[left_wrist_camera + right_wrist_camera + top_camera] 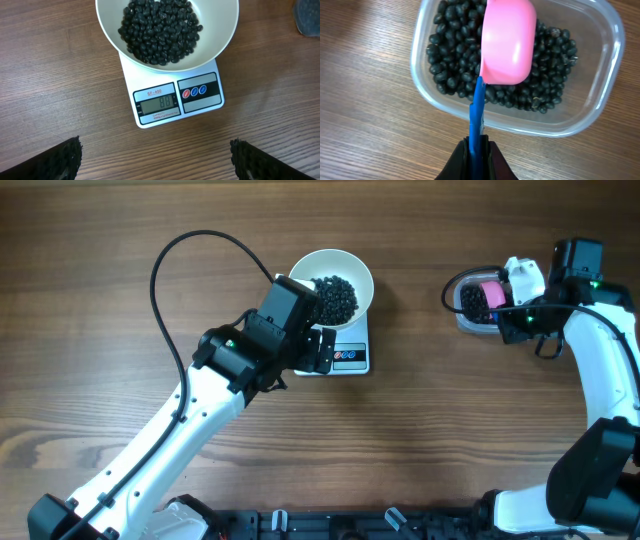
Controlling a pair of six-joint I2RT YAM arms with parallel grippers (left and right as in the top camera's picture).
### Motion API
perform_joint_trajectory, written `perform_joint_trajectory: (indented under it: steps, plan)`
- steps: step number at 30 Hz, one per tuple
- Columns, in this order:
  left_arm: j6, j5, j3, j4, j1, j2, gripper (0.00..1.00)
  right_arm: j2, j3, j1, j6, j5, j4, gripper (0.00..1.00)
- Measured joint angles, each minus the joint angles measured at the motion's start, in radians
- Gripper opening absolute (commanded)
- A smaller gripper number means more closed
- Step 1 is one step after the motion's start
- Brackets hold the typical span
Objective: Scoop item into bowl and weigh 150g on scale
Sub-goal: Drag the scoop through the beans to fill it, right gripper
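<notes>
Two: left hand [156, 161] agape, seemingly empty; right hand [476, 150] pinches scoop [507, 42].

Left arm [170, 430] reaches diagonally in from the near-left corner, left gripper [157, 160] jaws spread wide. Right arm [605, 370] bends in from the right, wrist apparently tipped downward, right gripper [477, 150] jaws pinched on a blue handle [478, 107].
</notes>
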Motion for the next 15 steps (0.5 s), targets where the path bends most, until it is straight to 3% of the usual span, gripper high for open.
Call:
perform_joint_trajectory:
  steps: [15]
  plan:
    - [0.000, 0.000, 0.000, 0.000, 0.000, 0.000, 1.00, 0.000, 0.000, -0.005, -0.050, -0.060, -0.026, 0.04]
